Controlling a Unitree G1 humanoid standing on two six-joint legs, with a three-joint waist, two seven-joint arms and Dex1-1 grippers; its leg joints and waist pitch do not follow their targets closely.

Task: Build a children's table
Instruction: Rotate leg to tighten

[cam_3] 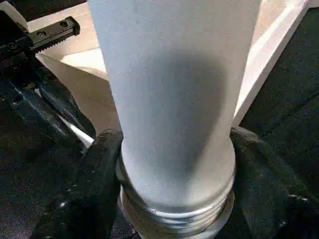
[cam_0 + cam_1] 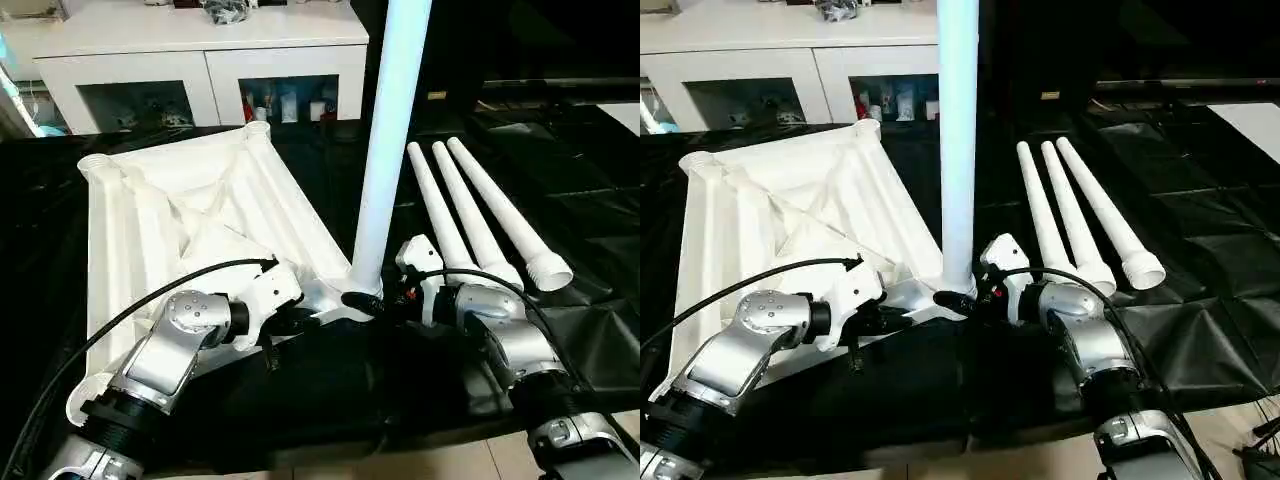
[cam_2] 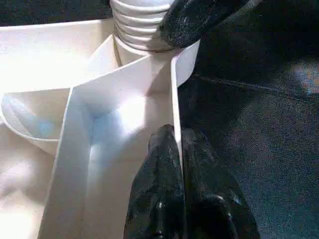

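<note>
The upturned tabletop (image 2: pixel 190 215) is lying on the left of the black desk (image 2: pixel 600 200), the left hand (image 3: pixel 177 144) pinching its near rim wall while the right hand (image 1: pixel 174 209) is clasping the upright leg (image 2: pixel 385 160) in the near corner socket, three loose legs (image 2: pixel 480 215) lying to the right.

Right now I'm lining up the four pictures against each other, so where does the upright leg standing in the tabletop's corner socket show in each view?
Left eye view: upright leg, centre, rising from the tabletop corner.
Right eye view: centre, left of the three lying legs.
Left wrist view: its threaded end at the socket.
Right wrist view: fills the middle, between the right gripper fingers.
Shared landmark: the threaded base.
</note>
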